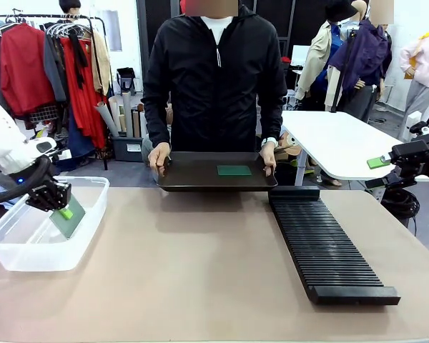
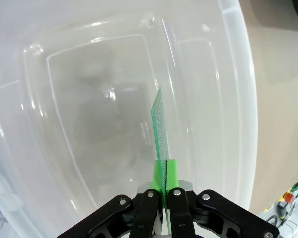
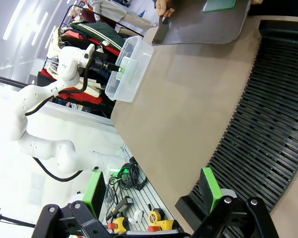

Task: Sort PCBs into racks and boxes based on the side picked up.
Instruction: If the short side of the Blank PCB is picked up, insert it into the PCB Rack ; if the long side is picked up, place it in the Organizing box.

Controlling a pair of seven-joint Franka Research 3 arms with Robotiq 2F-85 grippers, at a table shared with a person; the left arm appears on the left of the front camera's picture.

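Your left jaws clamp a PCB (image 2: pixel 160 130) edge-on over the box (image 1: pixel 36 257) at 9 o'clock, seemingly poised to drop it; your right jaws gape empty near the rack (image 1: pixel 322 243).

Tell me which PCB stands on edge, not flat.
The PCB clamped by the left pincer in the clear tub; the other PCB lies flat on the dark tray.

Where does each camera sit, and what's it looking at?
Front view: between the arms, facing the person across the table; left gripper at left, right gripper at right.
Left wrist view: on the left wrist, looking down into the clear tub; left gripper shut on a PCB.
Right wrist view: on the right wrist, looking over the black rack; right gripper open.
Shared: front and right wrist both show tub, rack, tray.
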